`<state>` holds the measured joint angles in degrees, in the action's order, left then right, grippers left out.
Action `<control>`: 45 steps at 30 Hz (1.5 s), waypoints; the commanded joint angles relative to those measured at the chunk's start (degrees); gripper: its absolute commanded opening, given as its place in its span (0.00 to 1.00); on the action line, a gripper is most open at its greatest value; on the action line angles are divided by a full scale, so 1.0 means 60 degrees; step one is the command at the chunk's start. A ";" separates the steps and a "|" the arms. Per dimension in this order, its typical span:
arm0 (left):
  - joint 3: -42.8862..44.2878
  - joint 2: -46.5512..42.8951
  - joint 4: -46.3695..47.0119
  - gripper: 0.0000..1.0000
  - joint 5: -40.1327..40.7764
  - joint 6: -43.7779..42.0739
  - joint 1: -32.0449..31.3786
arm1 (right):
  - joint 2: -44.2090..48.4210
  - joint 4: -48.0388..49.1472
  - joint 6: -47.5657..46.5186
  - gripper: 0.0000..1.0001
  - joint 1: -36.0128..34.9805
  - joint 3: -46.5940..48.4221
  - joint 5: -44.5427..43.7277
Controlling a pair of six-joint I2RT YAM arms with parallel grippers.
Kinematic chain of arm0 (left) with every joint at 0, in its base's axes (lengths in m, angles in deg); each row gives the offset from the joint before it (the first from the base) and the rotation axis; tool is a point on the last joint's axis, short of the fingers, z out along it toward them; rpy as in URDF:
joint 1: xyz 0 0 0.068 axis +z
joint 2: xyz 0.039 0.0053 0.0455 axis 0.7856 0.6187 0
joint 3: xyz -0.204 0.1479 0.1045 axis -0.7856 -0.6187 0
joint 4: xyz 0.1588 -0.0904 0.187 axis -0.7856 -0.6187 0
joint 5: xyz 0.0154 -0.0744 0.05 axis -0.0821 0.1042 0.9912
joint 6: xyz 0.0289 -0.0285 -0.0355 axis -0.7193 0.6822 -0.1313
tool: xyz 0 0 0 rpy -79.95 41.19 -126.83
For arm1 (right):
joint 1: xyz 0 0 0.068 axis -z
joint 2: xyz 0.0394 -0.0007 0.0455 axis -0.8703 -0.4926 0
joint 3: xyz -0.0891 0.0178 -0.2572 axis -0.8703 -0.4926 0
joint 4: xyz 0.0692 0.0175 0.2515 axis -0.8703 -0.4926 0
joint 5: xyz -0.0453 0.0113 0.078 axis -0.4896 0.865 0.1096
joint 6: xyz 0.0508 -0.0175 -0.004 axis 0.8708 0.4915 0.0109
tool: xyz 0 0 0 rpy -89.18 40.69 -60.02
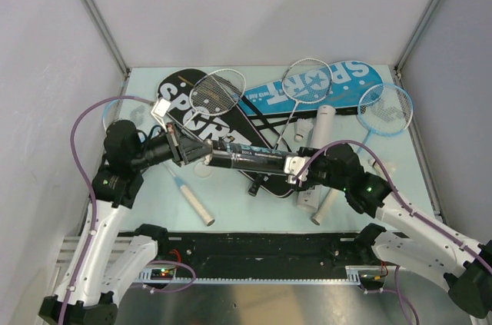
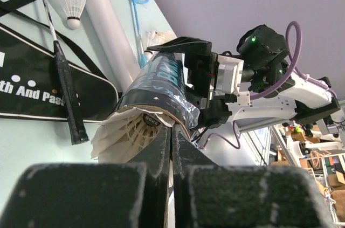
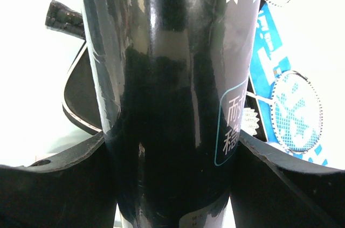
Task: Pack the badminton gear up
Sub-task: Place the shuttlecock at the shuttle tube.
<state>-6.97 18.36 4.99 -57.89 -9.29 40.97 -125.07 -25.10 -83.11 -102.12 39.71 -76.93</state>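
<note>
Over the table (image 1: 231, 213), black tube (image 1: 254, 160) runs crosswise, open end left.

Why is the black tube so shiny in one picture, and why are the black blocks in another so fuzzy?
Right wrist view: the black tube is glossy, so light streaks it pale, and the table behind is washed out white. Left wrist view: the left pincer sits right against the lens, out of focus.

White arms (image 1: 104, 233), purple cables (image 1: 74, 140)
</note>
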 commanded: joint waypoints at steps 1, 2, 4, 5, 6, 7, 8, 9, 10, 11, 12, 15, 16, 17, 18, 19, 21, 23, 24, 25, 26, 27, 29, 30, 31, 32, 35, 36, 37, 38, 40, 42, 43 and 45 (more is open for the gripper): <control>0.0234 -0.0044 0.0434 0.00 0.0216 0.0417 -0.0493 | 0.0199 0.1614 0.0311 0.23 -0.0232 0.0150 0.0492; 0.0228 -0.0052 0.0483 0.00 0.0299 0.0457 -0.0635 | 0.0165 0.1699 0.0333 0.23 -0.0258 0.0137 0.0483; 0.0202 -0.0058 0.0590 0.00 0.0457 0.0556 -0.0913 | 0.0070 0.1891 0.0393 0.23 -0.0303 0.0127 0.0455; 0.0175 -0.0052 0.0634 0.00 0.0530 0.0600 -0.1035 | 0.0035 0.1977 0.0410 0.22 -0.0330 0.0126 0.0442; 0.0155 -0.0034 0.0693 0.00 0.0595 0.0629 -0.1192 | -0.0019 0.2057 0.0412 0.22 -0.0380 0.0125 0.0429; 0.0130 0.0004 0.0737 0.00 0.0643 0.0643 -0.1321 | -0.0054 0.2096 0.0412 0.22 -0.0405 0.0124 0.0422; 0.0088 0.0045 0.0788 0.00 0.0696 0.0643 -0.1444 | -0.0093 0.2116 0.0435 0.22 -0.0447 0.0124 0.0426; 0.0060 0.0095 0.0814 0.00 0.0723 0.0643 -0.1543 | -0.0120 0.2273 0.0460 0.22 -0.0468 0.0124 0.0436; 0.0053 0.0142 0.0842 0.00 0.0758 0.0643 -0.1636 | -0.0155 0.2351 0.0473 0.22 -0.0479 0.0117 0.0477; 0.0064 0.0187 0.0863 0.00 0.0768 0.0636 -0.1697 | -0.0180 0.2383 0.0472 0.22 -0.0484 0.0120 0.0498; 0.0092 0.0203 0.0873 0.00 0.0795 0.0625 -0.1735 | -0.0200 0.2391 0.0472 0.22 -0.0486 0.0115 0.0501; 0.0177 0.0132 0.0890 0.04 0.0934 0.0489 -0.1772 | -0.0219 0.2314 0.0490 0.21 -0.0472 0.0112 0.0503; 0.0229 0.0102 0.0879 0.07 0.0988 0.0420 -0.1772 | -0.0212 0.2291 0.0495 0.22 -0.0459 0.0111 0.0511; 0.0277 0.0079 0.0874 0.13 0.1044 0.0370 -0.1773 | -0.0209 0.2280 0.0513 0.22 -0.0445 0.0103 0.0514; 0.0323 0.0046 0.0872 0.18 0.1087 0.0331 -0.1773 | -0.0192 0.2274 0.0521 0.21 -0.0408 0.0091 0.0531; 0.0368 0.0030 0.0870 0.25 0.1123 0.0304 -0.1773 | -0.0177 0.2271 0.0540 0.21 -0.0383 0.0078 0.0547; 0.0500 -0.0005 0.0851 0.36 0.1205 0.0218 -0.1773 | -0.0158 0.2269 0.0595 0.22 -0.0290 0.0058 0.0588; 0.0640 -0.0032 0.0828 0.43 0.1412 0.0072 -0.1766 | -0.0150 0.2268 0.0686 0.21 -0.0223 0.0045 0.0634; 0.0731 -0.0024 0.0819 0.46 0.1549 -0.0009 -0.1762 | -0.0148 0.2268 0.0718 0.22 -0.0210 0.0011 0.0657; 0.0821 -0.0006 0.0764 0.50 0.1728 -0.0071 -0.1760 | -0.0155 0.2275 0.0756 0.22 -0.0217 -0.0028 0.0690; 0.0946 0.0026 0.0714 0.53 0.1861 -0.0161 -0.1759 | -0.0173 0.2286 0.0789 0.22 -0.0221 -0.0062 0.0714; 0.1068 0.0056 0.0623 0.55 0.2008 -0.0235 -0.1759 | -0.0182 0.2284 0.0799 0.21 -0.0223 -0.0086 0.0726; 0.1356 0.0093 0.0427 0.58 0.2316 -0.0433 -0.1762 | -0.0178 0.2276 0.0795 0.21 -0.0221 -0.0115 0.0669; 0.1514 0.0097 0.0326 0.59 0.2521 -0.0554 -0.1760 | -0.0169 0.2272 0.0772 0.21 -0.0216 -0.0120 0.0616; 0.1703 0.0099 0.0136 0.59 0.2683 -0.0681 -0.1766 | -0.0136 0.2270 0.0747 0.21 -0.0191 -0.0123 0.0560; 0.1849 0.0093 -0.0047 0.60 0.2924 -0.0868 -0.1762 | -0.0112 0.2115 0.0741 0.21 -0.0150 -0.0124 0.0539; 0.2330 0.0085 -0.0740 0.61 0.3658 -0.1423 -0.1761 | -0.0018 0.1976 0.0796 0.21 0.0013 -0.0156 0.0627; 0.2455 0.0071 -0.0990 0.61 0.3954 -0.1547 -0.1767 | -0.0009 0.1983 0.0868 0.22 0.0048 -0.0155 0.0631; 0.2598 0.0071 -0.1188 0.61 0.4182 -0.1668 -0.1755 | -0.0012 0.1993 0.0934 0.22 0.0072 -0.0155 0.0648; 0.2699 0.0057 -0.1361 0.61 0.4436 -0.1743 -0.1749 | -0.0013 0.2028 0.1010 0.22 0.0085 -0.0162 0.0664; 0.2826 0.0024 -0.1505 0.62 0.4773 -0.1810 -0.1745 | -0.0029 0.2094 0.1137 0.22 0.0094 -0.0175 0.0650; 0.2898 0.0012 -0.1544 0.63 0.4967 -0.1808 -0.1744 | -0.0081 0.2115 0.1169 0.22 0.0093 -0.0167 0.0573; 0.2930 0.0020 -0.1553 0.63 0.5026 -0.1806 -0.1744 | -0.0106 0.2111 0.1179 0.22 0.0095 -0.0161 0.0524; 0.2979 0.0007 -0.1568 0.63 0.5169 -0.1848 -0.1747 | -0.0129 0.2067 0.1234 0.22 0.0096 -0.0156 0.0388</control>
<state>8.81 18.62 -3.27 -31.21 -17.93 30.68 -126.27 -16.27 -76.99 -101.81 38.25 -74.56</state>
